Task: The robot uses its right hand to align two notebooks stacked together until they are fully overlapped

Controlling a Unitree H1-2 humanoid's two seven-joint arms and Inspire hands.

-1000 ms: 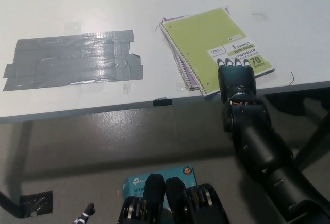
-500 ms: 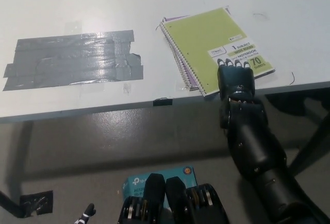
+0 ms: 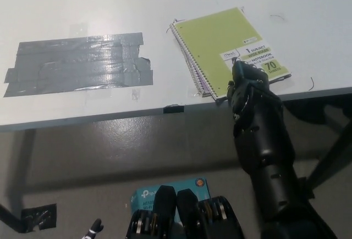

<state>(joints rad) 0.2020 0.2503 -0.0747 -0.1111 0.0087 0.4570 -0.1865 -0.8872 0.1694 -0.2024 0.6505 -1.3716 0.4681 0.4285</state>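
The black right hand, fingers together, presses the green notebook's six-o'clock edge, seemingly to square it over the purple notebook.

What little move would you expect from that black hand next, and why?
Probably a gentle nudge of the green notebook toward the picture's left. The right hand sits at its near edge by the table's front, and a strip of the purple notebook below peeks out along the spiral side, so the two are not yet fully overlapped.
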